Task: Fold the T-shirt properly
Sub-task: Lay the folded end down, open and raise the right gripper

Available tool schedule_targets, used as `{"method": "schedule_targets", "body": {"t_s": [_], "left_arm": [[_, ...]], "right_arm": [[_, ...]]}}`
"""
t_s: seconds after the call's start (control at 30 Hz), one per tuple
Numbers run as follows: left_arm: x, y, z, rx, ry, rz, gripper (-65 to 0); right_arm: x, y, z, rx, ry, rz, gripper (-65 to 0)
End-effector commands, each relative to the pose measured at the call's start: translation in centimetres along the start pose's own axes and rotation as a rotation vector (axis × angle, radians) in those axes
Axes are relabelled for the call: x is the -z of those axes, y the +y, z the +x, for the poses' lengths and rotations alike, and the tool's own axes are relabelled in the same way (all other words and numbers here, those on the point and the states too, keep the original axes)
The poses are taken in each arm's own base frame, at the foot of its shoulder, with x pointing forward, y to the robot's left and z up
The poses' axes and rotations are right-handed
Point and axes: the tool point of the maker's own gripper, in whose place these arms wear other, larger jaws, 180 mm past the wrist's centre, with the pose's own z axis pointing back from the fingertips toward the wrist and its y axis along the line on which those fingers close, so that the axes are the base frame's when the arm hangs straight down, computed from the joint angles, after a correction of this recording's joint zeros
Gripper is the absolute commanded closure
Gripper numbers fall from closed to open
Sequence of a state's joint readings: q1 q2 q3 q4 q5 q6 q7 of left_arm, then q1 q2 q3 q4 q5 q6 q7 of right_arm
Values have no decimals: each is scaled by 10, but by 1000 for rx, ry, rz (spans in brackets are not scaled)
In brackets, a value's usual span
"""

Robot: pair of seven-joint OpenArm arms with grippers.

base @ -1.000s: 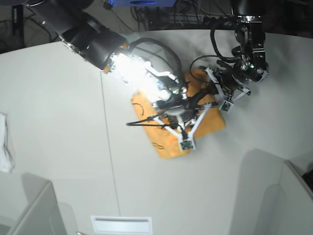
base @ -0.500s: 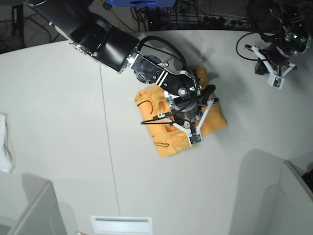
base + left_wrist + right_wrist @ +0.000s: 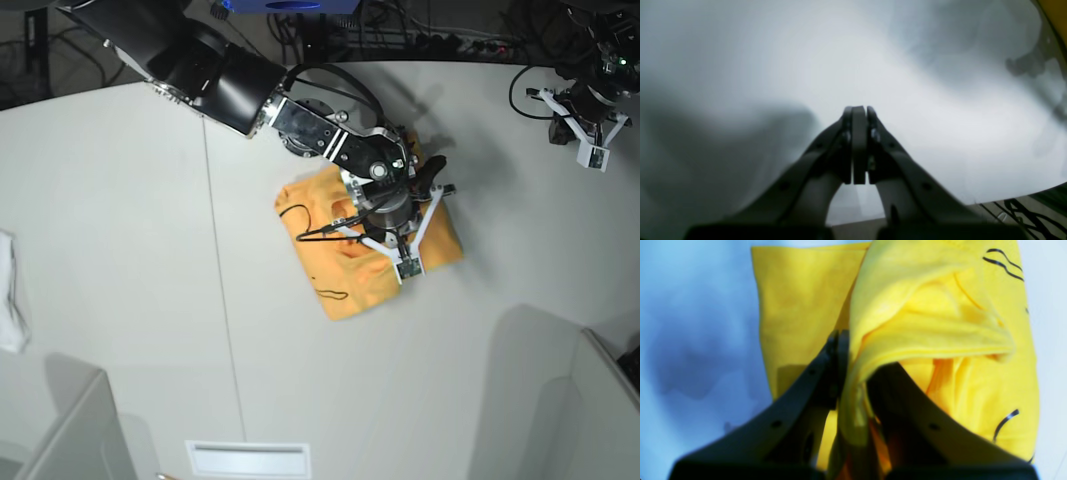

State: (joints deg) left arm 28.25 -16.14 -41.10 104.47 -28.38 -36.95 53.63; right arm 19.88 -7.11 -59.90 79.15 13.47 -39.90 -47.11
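Note:
The T-shirt (image 3: 345,275) is a yellow-orange bundle with black lettering, lying folded on the white table (image 3: 130,220). My right gripper (image 3: 378,222) is over its middle. In the right wrist view my right gripper (image 3: 848,351) is shut on a raised fold of the T-shirt (image 3: 800,300), and the fabric bulges over the right finger. My left gripper (image 3: 583,118) is far off at the table's back right corner. In the left wrist view it (image 3: 858,115) is shut and empty above the bare table, with a sliver of the T-shirt (image 3: 1058,8) at the top right.
A small white cloth (image 3: 10,295) lies at the table's left edge. Grey partitions (image 3: 560,400) stand at the front right and front left. Cables (image 3: 330,30) run behind the table's back edge.
My left arm has pulled away from the shirt to the back right corner. My right gripper has shifted slightly down and right over the shirt, still holding the fold.

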Motion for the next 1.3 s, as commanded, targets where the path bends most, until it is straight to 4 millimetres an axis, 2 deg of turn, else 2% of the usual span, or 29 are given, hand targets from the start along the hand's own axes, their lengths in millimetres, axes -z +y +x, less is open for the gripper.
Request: {"method": "schedule_targets", "body": {"t_s": [0.0,0.1,0.13,0.2,0.27,0.5,0.8,0.9,1.0,1.1,1.2,1.27], "left_arm": [[-4,3,8,17,-25,6,0],[-4,3,8,17,-25,6,0],[-4,3,8,17,-25,6,0],[-5,5,8,15,-25,10,0],[-5,5,8,15,-25,11,0],[-5,5,8,13,-27,12,0],[-5,6,7,11,-24,14,0],[-5,6,8,11,-26,14,0],[-4,6,10,9,-32,15,0],[-4,6,11,8,-35,16,0],[-4,7,12,9,-37,18,0],[-4,8,12,10,-37,19,0]], "right_arm": [[-6,4,25,5,-77,9,0],[-6,5,23,6,-74,10,0],[-6,6,19,9,-65,13,-65],[-7,9,17,14,-63,21,-261],[-8,11,13,12,-58,25,-363],[-8,15,9,24,-49,44,-356],[-14,40,34,-5,-165,170,-356],[-22,61,48,-96,-258,273,-356],[-42,97,53,-218,-358,415,-356],[-61,113,63,-268,-418,481,-356],[-84,111,79,-261,-454,499,-354],[-91,83,87,-228,-425,464,-333]]}}
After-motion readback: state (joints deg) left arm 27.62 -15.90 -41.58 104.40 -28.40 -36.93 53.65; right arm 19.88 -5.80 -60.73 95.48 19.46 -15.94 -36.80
